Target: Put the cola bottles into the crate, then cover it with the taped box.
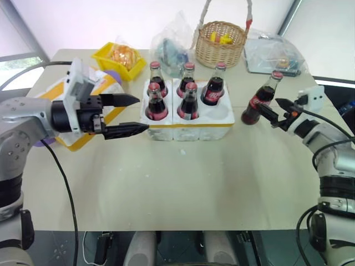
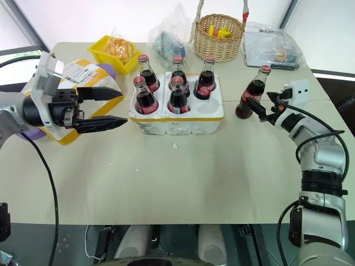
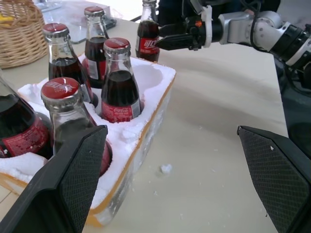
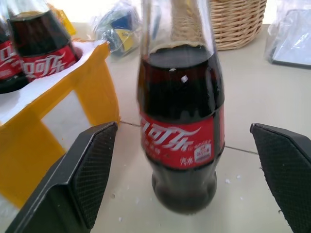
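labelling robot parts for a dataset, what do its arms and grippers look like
Both arms are silver-grey metal segments with black joints and black cables trailing alongside. Each ends in a white block-shaped wrist housing. The left gripper and right gripper each have two black, tapering, pointed fingers with cross-hatched textured pads.

I see five cola bottles (image 1: 188,94) upright in the white crate (image 1: 222,119); the sixth bottle (image 1: 259,100) stands beside it, and the yellow-taped box (image 1: 83,138) sits left.
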